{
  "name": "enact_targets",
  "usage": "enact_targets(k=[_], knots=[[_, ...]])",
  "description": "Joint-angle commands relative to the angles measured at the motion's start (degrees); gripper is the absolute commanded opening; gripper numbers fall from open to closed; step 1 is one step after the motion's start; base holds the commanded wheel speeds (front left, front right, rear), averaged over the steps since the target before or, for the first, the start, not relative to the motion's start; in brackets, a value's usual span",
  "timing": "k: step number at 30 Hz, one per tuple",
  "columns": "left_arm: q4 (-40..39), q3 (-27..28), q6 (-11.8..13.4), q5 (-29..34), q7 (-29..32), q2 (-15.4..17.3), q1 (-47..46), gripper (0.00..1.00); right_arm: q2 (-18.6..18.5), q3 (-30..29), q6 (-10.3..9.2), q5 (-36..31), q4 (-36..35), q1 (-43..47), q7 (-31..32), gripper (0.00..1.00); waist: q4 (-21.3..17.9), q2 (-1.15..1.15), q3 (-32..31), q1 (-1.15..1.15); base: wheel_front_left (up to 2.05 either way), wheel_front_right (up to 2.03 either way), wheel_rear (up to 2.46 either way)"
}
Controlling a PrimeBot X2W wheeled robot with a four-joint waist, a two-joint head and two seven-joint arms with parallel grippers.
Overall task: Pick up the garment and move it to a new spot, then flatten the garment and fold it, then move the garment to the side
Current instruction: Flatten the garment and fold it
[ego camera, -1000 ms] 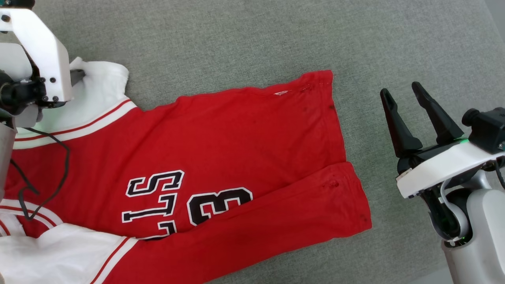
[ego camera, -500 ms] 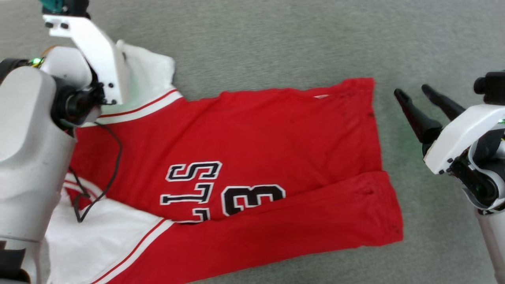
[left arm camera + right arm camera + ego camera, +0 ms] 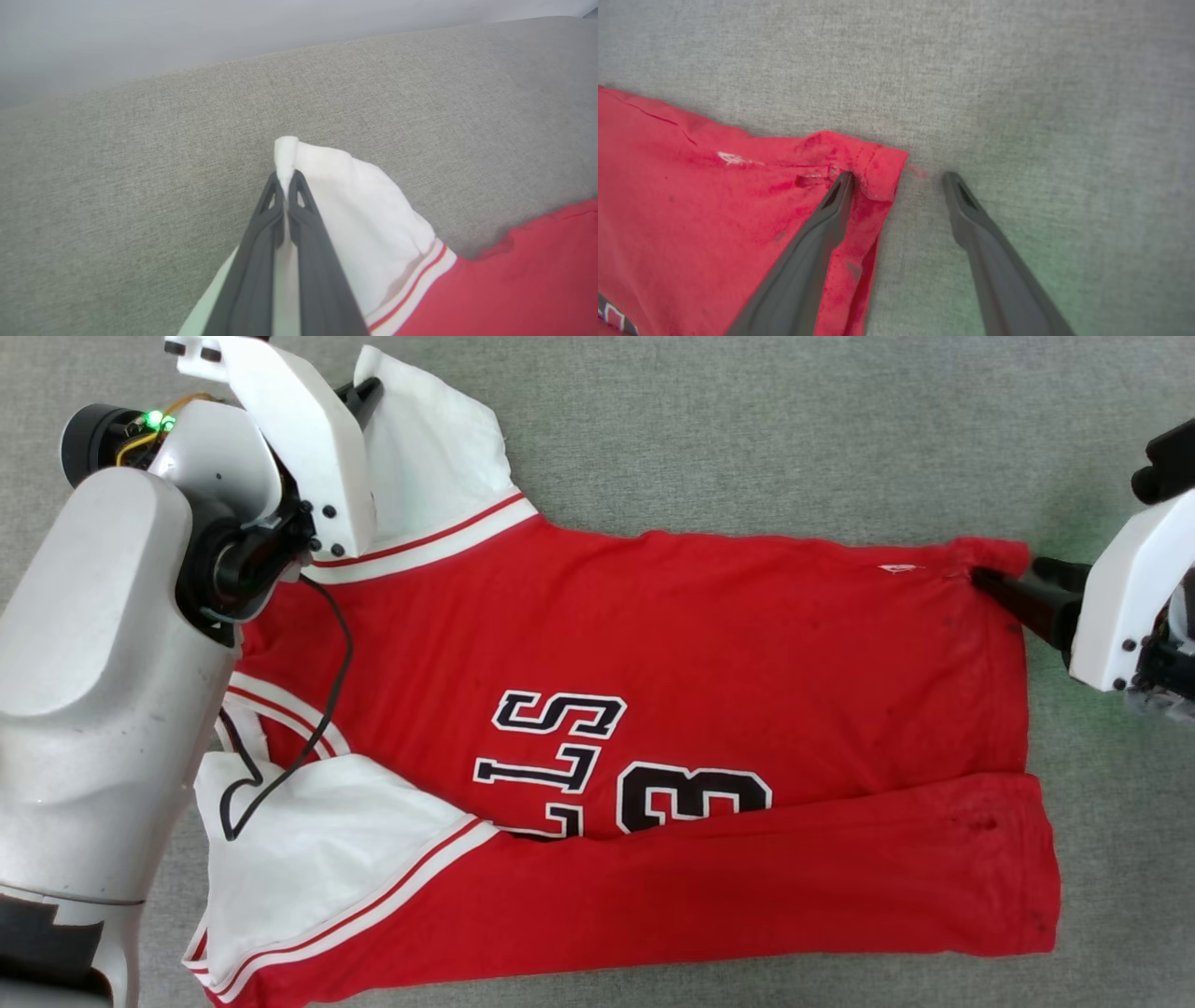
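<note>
The garment (image 3: 747, 644), a red jersey with white sleeves and black lettering, lies spread on the grey surface, its near long edge folded over the letters. My left gripper (image 3: 369, 387) is at the far left, shut on the tip of the white sleeve (image 3: 364, 210); in the left wrist view that gripper (image 3: 285, 179) pinches a small white fold. My right gripper (image 3: 1013, 574) is at the garment's far right hem corner. In the right wrist view this gripper (image 3: 899, 176) is open, one finger resting on the bunched red corner (image 3: 873, 163), the other on bare surface.
Grey woven surface (image 3: 747, 429) surrounds the garment on all sides. Its far edge meets a pale wall (image 3: 187, 37) in the left wrist view. My left forearm (image 3: 93, 709) and its black cable (image 3: 327, 644) hang over the collar end of the garment.
The head camera has shifted, sliding the whole picture right. My right gripper has closed the gap to the far hem corner and now touches it. The left gripper has closed on the sleeve.
</note>
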Motion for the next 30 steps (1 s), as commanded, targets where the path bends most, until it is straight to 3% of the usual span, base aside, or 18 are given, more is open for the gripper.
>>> enact_targets(k=[1,2,4,11,18,30], knots=[[-0.37,-0.03,-0.16,-0.08,-0.46,0.07,0.52,0.0,1.25,1.31,-0.02,0.18,2.44,1.77,2.9,0.95,0.5,0.0,0.29,0.0,0.0,0.0,0.0],[-0.58,-0.12,-0.2,-0.14,-0.55,-0.03,0.69,0.0,1.44,1.27,-0.02,-0.01,2.94,1.79,4.66,0.43,0.67,0.0,0.34,0.0,0.0,0.0,0.0],[-0.87,-0.16,-0.22,-0.18,-0.67,-0.06,1.05,0.0,2.03,0.75,-0.02,-0.11,3.32,1.73,6.95,0.0,0.96,0.0,0.39,0.0,0.0,0.0,0.0],[-1.15,1.3,0.42,-1.41,-3.39,0.32,3.42,0.0,1.87,-2.36,-0.01,-3.39,-2.15,0.54,2.62,0.0,1.43,0.0,-1.21,0.0,0.0,0.0,0.0],[-3.96,4.67,1.62,-3.69,-8.79,1.78,11.3,0.0,2.55,-4.85,-0.01,-6.02,-6.4,5.47,-3.25,0.0,1.83,0.0,-6.36,0.0,0.0,0.0,0.0],[-12.91,7.39,8.35,-5.6,-16.59,2.89,36.3,0.0,4.6,-7.35,-0.02,-6.81,-9.49,21.94,-9.43,0.0,3.51,0.0,-15.46,0.0,0.0,0.0,0.0]])
